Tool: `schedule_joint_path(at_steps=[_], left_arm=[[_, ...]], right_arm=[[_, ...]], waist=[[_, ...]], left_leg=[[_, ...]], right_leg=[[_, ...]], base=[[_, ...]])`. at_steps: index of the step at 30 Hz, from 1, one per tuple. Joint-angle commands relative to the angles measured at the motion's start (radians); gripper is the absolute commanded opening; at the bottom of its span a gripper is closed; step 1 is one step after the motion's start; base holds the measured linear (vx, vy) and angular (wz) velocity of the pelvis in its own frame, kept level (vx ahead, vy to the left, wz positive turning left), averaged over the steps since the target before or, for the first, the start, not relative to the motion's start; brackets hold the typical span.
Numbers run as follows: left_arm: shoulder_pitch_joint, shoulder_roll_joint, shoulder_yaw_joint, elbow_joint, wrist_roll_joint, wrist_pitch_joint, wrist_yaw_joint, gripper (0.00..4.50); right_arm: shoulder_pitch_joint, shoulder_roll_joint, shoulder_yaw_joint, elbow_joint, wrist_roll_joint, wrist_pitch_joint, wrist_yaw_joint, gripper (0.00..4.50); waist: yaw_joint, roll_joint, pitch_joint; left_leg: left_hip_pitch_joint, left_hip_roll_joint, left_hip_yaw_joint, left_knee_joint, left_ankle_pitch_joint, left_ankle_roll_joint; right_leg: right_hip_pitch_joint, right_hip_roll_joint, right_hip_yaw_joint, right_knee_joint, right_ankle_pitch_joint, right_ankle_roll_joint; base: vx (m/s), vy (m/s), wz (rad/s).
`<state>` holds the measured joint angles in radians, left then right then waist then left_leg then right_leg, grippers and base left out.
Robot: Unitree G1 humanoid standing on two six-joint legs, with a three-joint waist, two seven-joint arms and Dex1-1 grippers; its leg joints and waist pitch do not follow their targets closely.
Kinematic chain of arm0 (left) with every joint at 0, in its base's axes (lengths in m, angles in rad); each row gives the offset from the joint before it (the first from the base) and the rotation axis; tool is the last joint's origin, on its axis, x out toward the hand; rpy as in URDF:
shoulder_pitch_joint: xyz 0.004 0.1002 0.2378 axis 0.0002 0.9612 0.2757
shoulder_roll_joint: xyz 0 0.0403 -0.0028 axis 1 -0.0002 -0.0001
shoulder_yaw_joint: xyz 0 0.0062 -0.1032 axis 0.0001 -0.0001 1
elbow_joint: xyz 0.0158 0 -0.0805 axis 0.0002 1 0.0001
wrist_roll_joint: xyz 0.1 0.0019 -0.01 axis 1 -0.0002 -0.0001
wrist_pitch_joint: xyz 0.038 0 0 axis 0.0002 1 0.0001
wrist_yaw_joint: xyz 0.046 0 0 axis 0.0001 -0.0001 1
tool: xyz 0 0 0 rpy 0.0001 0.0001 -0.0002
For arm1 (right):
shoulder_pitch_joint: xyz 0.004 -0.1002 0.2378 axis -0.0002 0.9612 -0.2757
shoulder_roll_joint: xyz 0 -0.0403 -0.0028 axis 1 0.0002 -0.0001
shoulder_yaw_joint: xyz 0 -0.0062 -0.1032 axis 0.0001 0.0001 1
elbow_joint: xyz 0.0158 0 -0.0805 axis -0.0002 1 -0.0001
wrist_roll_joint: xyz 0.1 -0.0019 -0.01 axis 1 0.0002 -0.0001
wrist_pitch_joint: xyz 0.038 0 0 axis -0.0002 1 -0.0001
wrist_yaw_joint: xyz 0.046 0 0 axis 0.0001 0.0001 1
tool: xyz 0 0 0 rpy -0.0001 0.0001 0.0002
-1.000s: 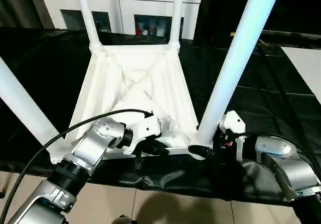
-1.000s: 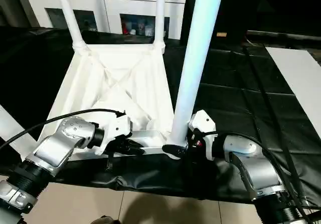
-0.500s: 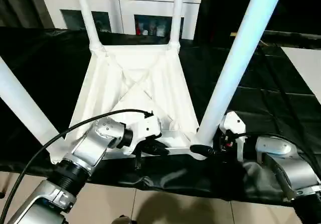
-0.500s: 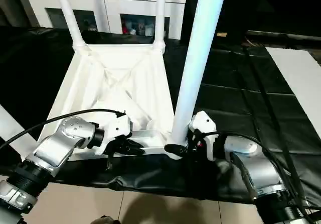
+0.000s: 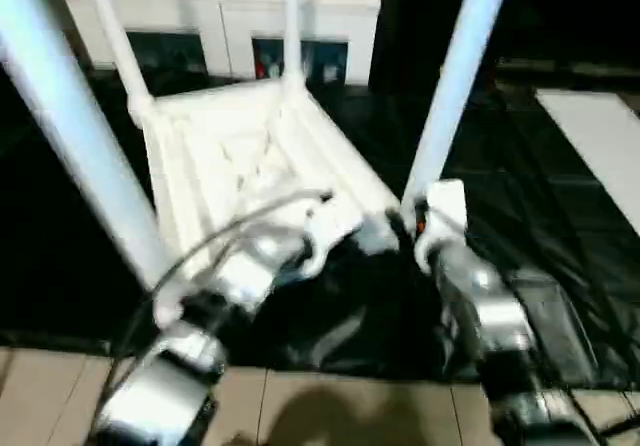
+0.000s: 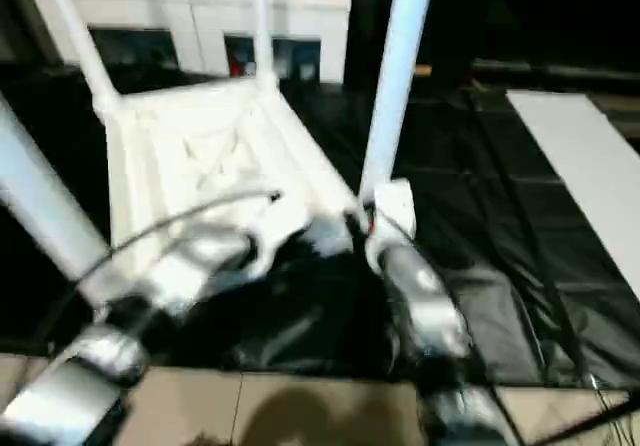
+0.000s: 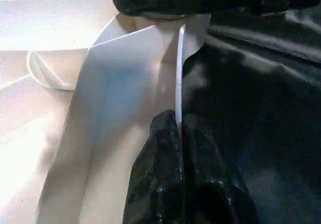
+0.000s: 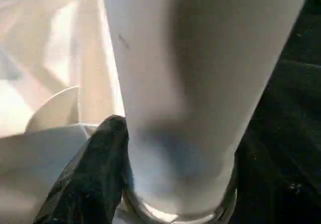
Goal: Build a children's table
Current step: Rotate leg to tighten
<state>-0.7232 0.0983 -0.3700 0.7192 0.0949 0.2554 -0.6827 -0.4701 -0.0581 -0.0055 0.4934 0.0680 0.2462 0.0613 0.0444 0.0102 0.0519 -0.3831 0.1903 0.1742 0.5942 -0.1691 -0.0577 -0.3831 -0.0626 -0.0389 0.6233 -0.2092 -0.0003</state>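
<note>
Left eye view, blurred: kids' table (image 5: pixel 235 146) lies upside down, centre-left of frame, ribbed underside up, on a black-draped tabletop (image 5: pixel 560 216). Four white legs (image 5: pixel 455 66) stand up from its corners; near-right leg rises to top edge, right of centre. White cabinet (image 5: pixel 230 11) along top edge. Left wrist view: left gripper (image 7: pixel 179 131), fingers (image 7: pixel 155 174) pressed together, pinching the thin white rim at the table's near edge. Right wrist view: right gripper (image 8: pixel 165 184) around base of near-right leg; one black finger (image 8: pixel 95 174) touches it, so fingers clamp the leg just above its round socket.
</note>
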Motion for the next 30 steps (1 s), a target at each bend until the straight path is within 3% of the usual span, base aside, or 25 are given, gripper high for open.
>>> schedule_joint_path(at_steps=[1, 4, 7, 8, 10, 12, 14, 15, 16, 18, 20, 22, 24, 26, 29, 30], left_arm=[[-0.027, 0.007, 0.028, 0.041, 0.036, -0.022, 0.114, 0.00], [-0.016, 0.019, 0.029, 0.029, 0.040, -0.028, 0.084, 0.00], [-0.009, 0.028, 0.028, 0.020, 0.040, -0.028, 0.065, 0.00], [0.013, 0.049, 0.021, -0.023, 0.036, -0.024, 0.024, 0.00], [0.049, 0.090, 0.001, -0.094, 0.021, -0.037, -0.061, 0.00], [0.078, 0.123, -0.013, -0.153, 0.005, -0.045, -0.130, 0.00], [0.097, 0.145, -0.023, -0.188, -0.009, -0.054, -0.180, 0.00], [0.154, 0.216, -0.059, -0.302, -0.068, -0.068, -0.356, 0.00], [0.154, 0.216, -0.059, -0.302, -0.068, -0.068, -0.356, 0.00], [0.198, 0.278, -0.093, -0.397, -0.129, -0.067, -0.509, 0.00], [0.210, 0.301, -0.107, -0.428, -0.150, -0.054, -0.560, 0.00], [0.216, 0.314, -0.111, -0.448, -0.157, -0.028, -0.579, 0.00], [0.218, 0.322, -0.108, -0.457, -0.150, -0.014, -0.584, 0.00], [0.213, 0.319, -0.095, -0.444, -0.129, -0.023, -0.566, 0.00], [0.209, 0.321, -0.090, -0.441, -0.127, -0.024, -0.562, 0.00], [0.208, 0.325, -0.090, -0.441, -0.128, -0.024, -0.563, 0.00]], right_arm=[[0.017, 0.050, 0.049, -0.017, 0.031, -0.032, 0.091, 3.39], [0.035, 0.037, 0.046, -0.069, 0.037, -0.051, 0.135, 3.57], [0.044, 0.022, 0.046, -0.092, 0.032, -0.048, 0.144, 3.92], [0.065, -0.020, 0.052, -0.141, 0.042, -0.026, 0.203, 3.92], [0.104, -0.119, 0.094, -0.216, 0.051, -0.004, 0.339, 4.15], [0.143, -0.199, 0.126, -0.275, 0.072, -0.007, 0.462, 4.15], [0.170, -0.254, 0.148, -0.311, 0.087, -0.019, 0.550, 4.15], [0.227, -0.365, 0.166, -0.378, 0.133, -0.041, 0.733, 4.15], [0.227, -0.365, 0.166, -0.378, 0.133, -0.041, 0.733, 4.15], [0.257, -0.424, 0.162, -0.415, 0.166, -0.040, 0.846, 4.15], [0.263, -0.438, 0.160, -0.423, 0.176, -0.035, 0.878, 4.15], [0.268, -0.458, 0.168, -0.433, 0.183, -0.025, 0.914, 4.15], [0.265, -0.487, 0.193, -0.432, 0.178, -0.023, 0.949, 4.15], [0.255, -0.500, 0.214, -0.420, 0.171, -0.021, 0.966, 4.15], [0.254, -0.508, 0.224, -0.417, 0.167, -0.021, 0.989, 4.15], [0.255, -0.512, 0.228, -0.417, 0.163, -0.023, 1.000, 3.90]], waist=[[0.003, -0.002, -0.061], [0.001, -0.003, -0.063], [-0.007, -0.003, -0.064], [-0.008, -0.007, -0.064], [-0.001, 0.001, -0.065], [0.003, 0.000, -0.068], [0.001, 0.000, -0.068], [0.005, -0.001, -0.067], [0.011, -0.001, -0.065], [0.009, -0.002, -0.062], [0.014, -0.002, -0.060], [0.028, 0.003, -0.057], [0.036, 0.002, -0.055], [0.035, -0.005, -0.052], [0.032, -0.006, -0.054], [0.033, -0.007, -0.055]], left_leg=[[0.018, 0.031, -0.014, -0.076, -0.267, -0.020], [0.009, 0.030, -0.014, -0.075, -0.223, 0.002], [0.007, 0.030, -0.016, -0.074, -0.203, 0.013], [0.008, 0.030, -0.014, -0.074, -0.199, 0.017], [0.011, 0.035, -0.016, -0.072, -0.186, 0.032], [0.011, 0.039, -0.015, -0.068, -0.156, 0.056], [0.010, 0.039, -0.011, -0.066, -0.142, 0.077], [0.013, 0.038, -0.012, -0.067, -0.145, 0.075], [0.011, 0.044, -0.013, -0.067, -0.165, 0.080], [0.017, 0.045, -0.008, -0.069, -0.185, 0.079], [0.019, 0.046, -0.007, -0.071, -0.183, 0.080], [0.030, 0.051, -0.004, -0.073, -0.217, 0.064], [0.033, 0.052, -0.005, -0.077, -0.240, 0.049], [0.027, 0.047, -0.006, -0.082, -0.274, 0.020], [0.025, 0.045, -0.007, -0.080, -0.270, 0.020], [0.026, 0.045, -0.006, -0.078, -0.265, 0.023]], right_leg=[[0.029, -0.072, 0.041, -0.096, -0.236, -0.169], [0.039, -0.071, 0.039, -0.088, -0.162, -0.180], [0.042, -0.071, 0.037, -0.084, -0.123, -0.201], [0.042, -0.070, 0.038, -0.084, -0.118, -0.206], [0.046, -0.072, 0.038, -0.082, -0.085, -0.213], [0.052, -0.069, 0.038, -0.075, 0.001, -0.224], [0.047, -0.069, 0.038, -0.072, 0.045, -0.249], [0.050, -0.069, 0.037, -0.073, 0.036, -0.251], [0.053, -0.076, 0.040, -0.072, 0.020, -0.250], [0.043, -0.072, 0.041, -0.078, -0.020, -0.258], [0.039, -0.071, 0.040, -0.078, -0.037, -0.264], [0.029, -0.069, 0.040, -0.081, -0.095, -0.262], [0.029, -0.070, 0.040, -0.083, -0.135, -0.255], [0.033, -0.074, 0.041, -0.089, -0.221, -0.219], [0.032, -0.076, 0.041, -0.093, -0.243, -0.202], [0.031, -0.076, 0.042, -0.092, -0.240, -0.200]], base=[[0.000, 0.000, 0.00], [0.000, 0.000, 0.00], [0.000, 0.000, 0.00], [0.000, 0.000, 0.00], [0.000, 0.000, 0.00], [0.000, 0.000, 0.00], [0.000, 0.000, 0.00], [0.000, 0.000, 0.00], [0.000, 0.000, 0.00], [0.000, 0.000, 0.00], [0.000, 0.000, 0.00], [0.000, 0.000, 0.00], [0.000, 0.000, 0.00], [0.000, 0.000, 0.00], [0.000, 0.000, 0.00], [0.000, 0.000, 0.00]])
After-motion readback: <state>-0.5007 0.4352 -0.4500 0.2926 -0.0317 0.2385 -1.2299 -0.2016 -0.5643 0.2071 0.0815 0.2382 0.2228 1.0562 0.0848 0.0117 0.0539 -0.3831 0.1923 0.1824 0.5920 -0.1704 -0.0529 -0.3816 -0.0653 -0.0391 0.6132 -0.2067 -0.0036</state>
